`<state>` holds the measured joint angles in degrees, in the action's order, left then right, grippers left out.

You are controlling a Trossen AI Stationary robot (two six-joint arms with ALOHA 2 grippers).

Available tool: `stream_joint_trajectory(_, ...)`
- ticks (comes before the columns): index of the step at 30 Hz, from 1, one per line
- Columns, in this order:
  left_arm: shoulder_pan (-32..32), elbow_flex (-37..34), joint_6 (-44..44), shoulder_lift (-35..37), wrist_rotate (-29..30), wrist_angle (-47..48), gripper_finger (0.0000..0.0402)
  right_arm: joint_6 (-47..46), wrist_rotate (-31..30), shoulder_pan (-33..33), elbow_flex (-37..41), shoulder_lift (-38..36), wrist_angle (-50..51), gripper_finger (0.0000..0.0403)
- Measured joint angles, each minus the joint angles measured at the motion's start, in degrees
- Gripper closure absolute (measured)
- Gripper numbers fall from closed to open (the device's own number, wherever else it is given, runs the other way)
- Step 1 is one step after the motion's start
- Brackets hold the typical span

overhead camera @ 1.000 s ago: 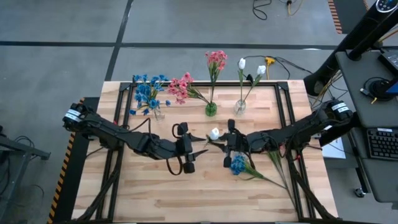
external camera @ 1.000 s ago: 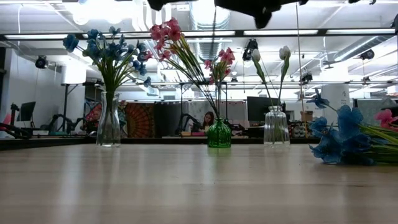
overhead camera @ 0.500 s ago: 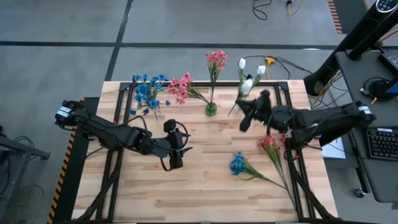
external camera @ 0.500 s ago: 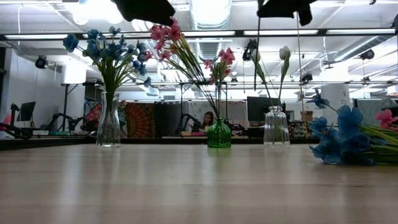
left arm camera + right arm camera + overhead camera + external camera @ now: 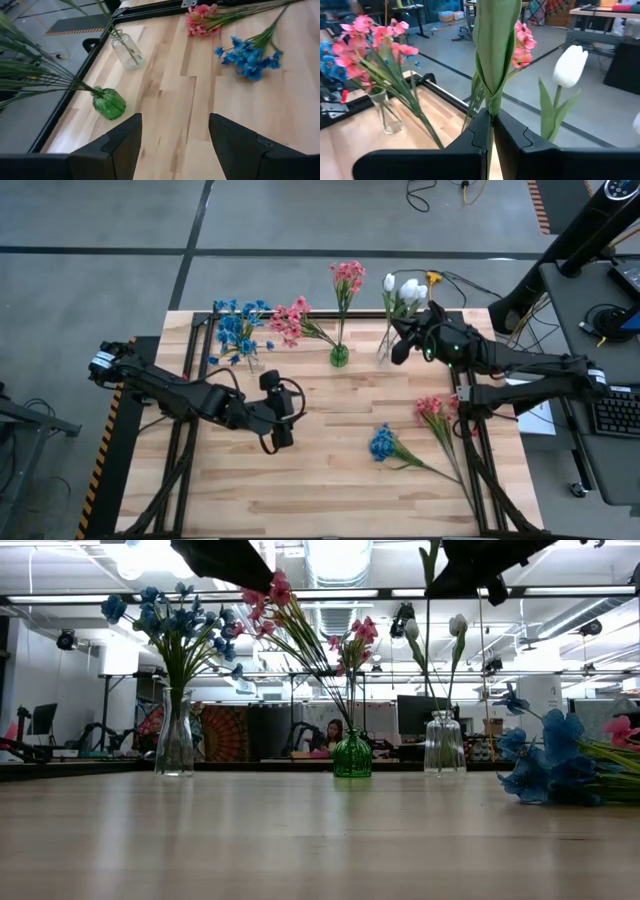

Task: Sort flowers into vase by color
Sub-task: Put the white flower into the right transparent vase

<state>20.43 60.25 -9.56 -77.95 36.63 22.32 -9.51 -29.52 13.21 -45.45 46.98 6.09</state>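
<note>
High view showed the right gripper [image 5: 408, 338] raised over the table's far right area, just beside the clear vase [image 5: 385, 352] that already held white tulip buds. Its fingers were clenched on the stem of a white tulip sprig [image 5: 409, 288]; the right wrist view confirmed this, with the green stem and leaf [image 5: 492, 60] pinched between the two dark fingers and running straight up from them.

Key relation: the held stem's long axis stood near vertical, blossom up, lower end hanging below the claw, as the low view indicated [image 5: 429, 630]. The clear vase mouth [image 5: 444, 716] lay below and slightly to one side of that hanging stem. Judged from this, the next move required aligning the stem tip over the mouth, then lowering. The right arm was the nearer arm; it reached in from the right edge, extended toward the far side.

The left gripper [image 5: 279, 402] hovered mid-table, jaws spread and empty, as its wrist view showed [image 5: 175, 150].

Remaining on the boards: a blue sprig [image 5: 383, 443] and a pink sprig [image 5: 431, 409], lying flat at right. The blue-flower vase [image 5: 254, 360] and green vase [image 5: 339, 356] stood at the far edge.
</note>
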Motion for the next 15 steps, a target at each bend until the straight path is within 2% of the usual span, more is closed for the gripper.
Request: stream_joint_trajectory(15, 0.0, 0.0, 0.0, 0.0, 1.0, 0.6, 0.0189, 2.5, -0.5, 5.3, -0.2, 0.0, 1.0, 0.039)
